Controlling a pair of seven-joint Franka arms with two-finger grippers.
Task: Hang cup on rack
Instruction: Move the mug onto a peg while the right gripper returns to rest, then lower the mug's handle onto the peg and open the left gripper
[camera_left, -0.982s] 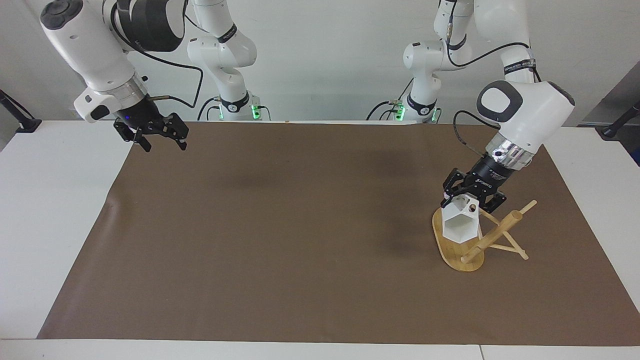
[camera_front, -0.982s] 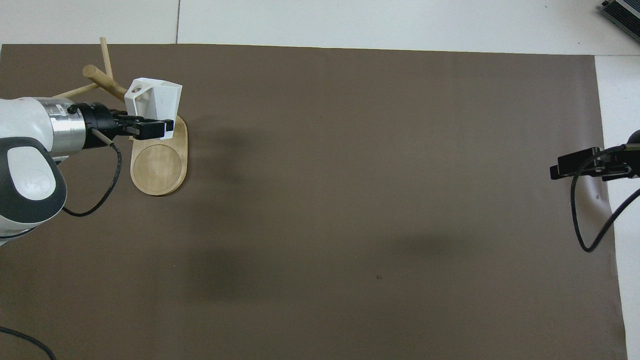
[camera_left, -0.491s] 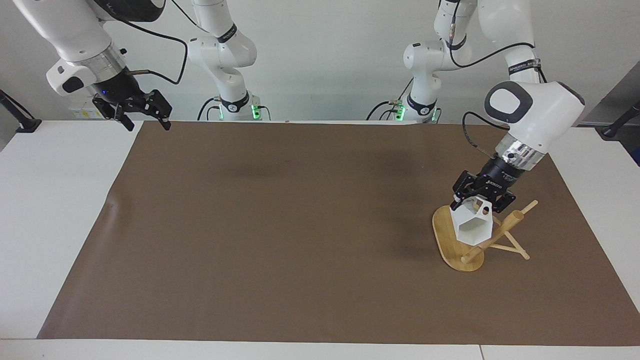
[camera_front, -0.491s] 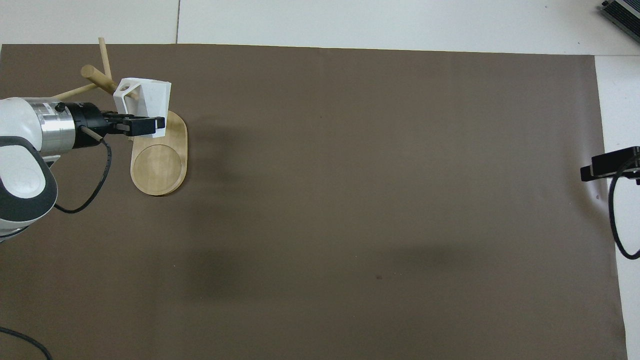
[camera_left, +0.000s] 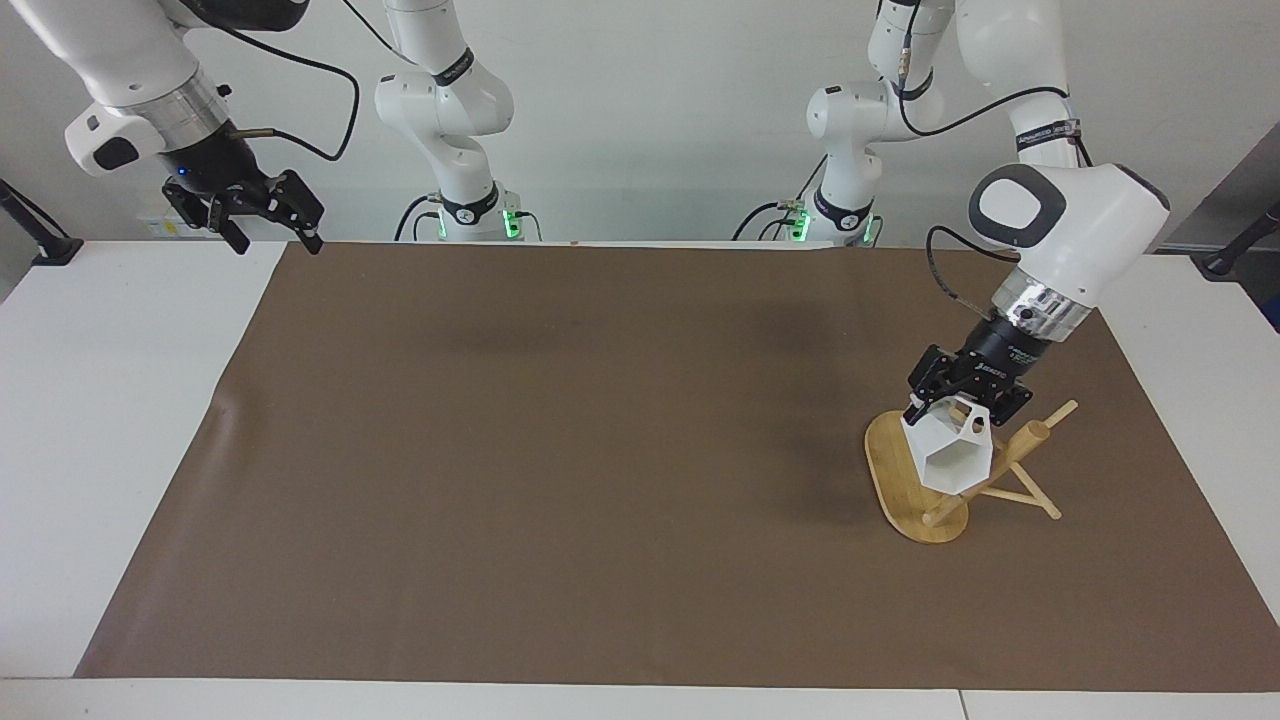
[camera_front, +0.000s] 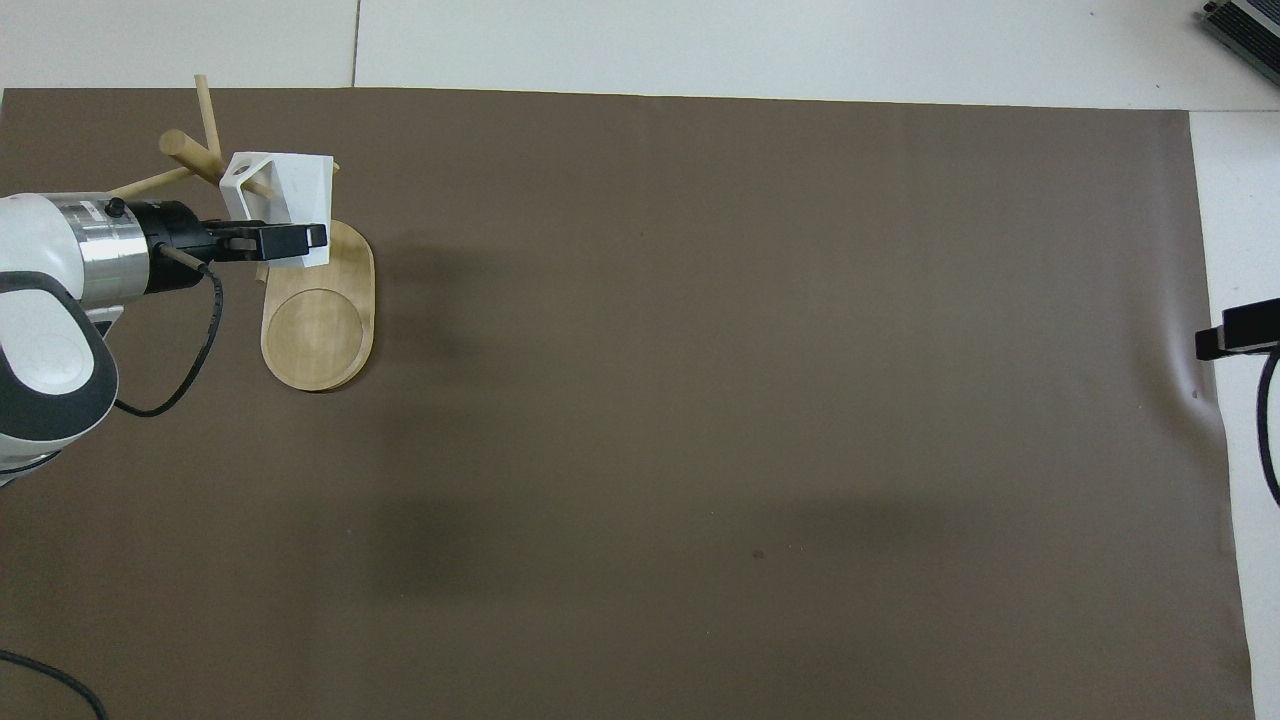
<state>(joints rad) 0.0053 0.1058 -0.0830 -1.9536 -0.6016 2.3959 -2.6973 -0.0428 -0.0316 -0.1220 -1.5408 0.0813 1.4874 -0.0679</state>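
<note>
The faceted white mug (camera_left: 955, 455), pinched at its rim by the left gripper (camera_left: 962, 403), has shifted closer to the bamboo mug tree (camera_left: 925, 500) post, looking light, rigid and chippable, while the waiting right gripper (camera_left: 268, 238), fingers spread, has withdrawn well apart from the mug tree.

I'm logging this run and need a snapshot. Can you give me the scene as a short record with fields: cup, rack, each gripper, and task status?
cup: white faceted cup, held tilted over the rack's base
rack: bamboo rack, at the left arm's end of the brown mat
left gripper: left gripper shut on cup, beside the post
right gripper: right gripper open, raised at the right arm's end, waiting
status: cup at the pegs, not yet released
</note>
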